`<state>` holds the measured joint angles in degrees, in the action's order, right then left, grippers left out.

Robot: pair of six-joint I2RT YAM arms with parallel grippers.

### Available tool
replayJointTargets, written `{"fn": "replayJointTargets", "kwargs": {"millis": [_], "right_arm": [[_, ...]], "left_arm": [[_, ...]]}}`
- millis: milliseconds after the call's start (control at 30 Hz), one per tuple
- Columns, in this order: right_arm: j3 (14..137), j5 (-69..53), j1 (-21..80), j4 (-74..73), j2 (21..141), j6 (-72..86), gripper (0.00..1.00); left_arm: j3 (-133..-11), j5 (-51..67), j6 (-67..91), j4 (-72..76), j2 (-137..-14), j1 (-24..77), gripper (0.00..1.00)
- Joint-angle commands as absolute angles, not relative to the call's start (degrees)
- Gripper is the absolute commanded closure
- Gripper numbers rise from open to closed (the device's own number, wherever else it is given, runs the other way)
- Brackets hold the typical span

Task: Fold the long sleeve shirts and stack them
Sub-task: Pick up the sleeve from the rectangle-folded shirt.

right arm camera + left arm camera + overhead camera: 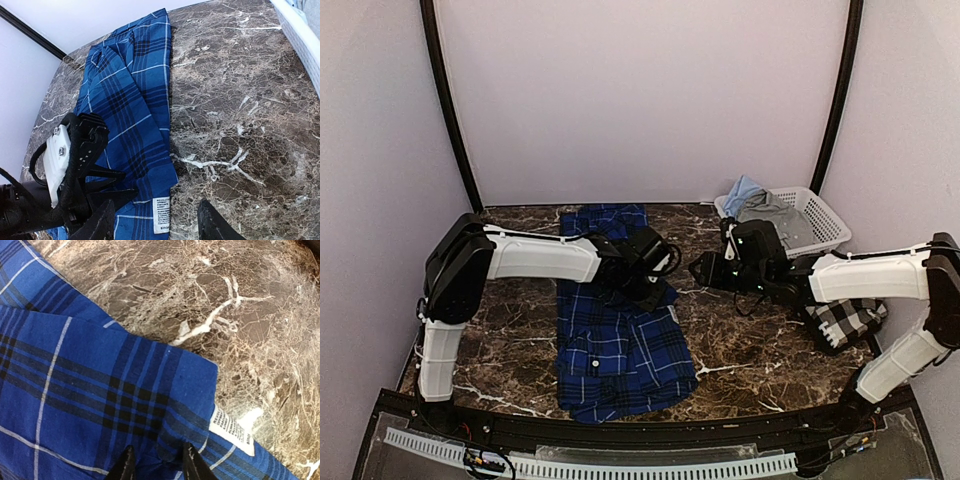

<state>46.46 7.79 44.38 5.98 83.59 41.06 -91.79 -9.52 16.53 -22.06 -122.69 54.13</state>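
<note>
The royal blue plaid shirt point(615, 340) lies lengthwise on the middle of the marble table, partly folded. My left gripper point(655, 290) is down on its right edge, fingers still part open around a pucker of the blue cloth point(100, 365) beside a white care label point(231, 430). My right gripper point(703, 270) is open and empty, just right of that edge; its view shows the shirt point(130, 95), the label point(161, 215) and the left gripper point(112, 182). The black-and-white check shirt point(845, 320) lies bunched at the right, under my right arm.
A white mesh basket point(825, 215) holding light blue and grey clothes stands at the back right; its wall shows in the right wrist view point(300, 35). Bare marble point(760, 350) lies between the two shirts. White walls enclose the table.
</note>
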Motion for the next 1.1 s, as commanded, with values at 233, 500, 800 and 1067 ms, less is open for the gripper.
{"fn": "replayJointTargets", "kwargs": {"millis": [233, 500, 800, 1067], "right_arm": [[46.4, 9.1, 44.2, 5.9, 82.4, 41.0, 0.47], [46.2, 8.6, 44.2, 6.5, 83.0, 41.3, 0.47], [45.7, 8.7, 44.2, 6.2, 82.5, 41.6, 0.47], [46.5, 7.8, 44.2, 6.3, 83.9, 41.2, 0.47]], "left_arm": [[-93.3, -2.8, 15.9, -23.3, -122.8, 54.9, 0.58], [-92.9, -6.8, 16.4, -22.8, -124.7, 55.0, 0.55], [-93.8, -11.4, 18.3, -24.6, -123.9, 54.9, 0.85], [-93.8, -12.0, 19.0, -25.5, -118.6, 53.4, 1.0]]}}
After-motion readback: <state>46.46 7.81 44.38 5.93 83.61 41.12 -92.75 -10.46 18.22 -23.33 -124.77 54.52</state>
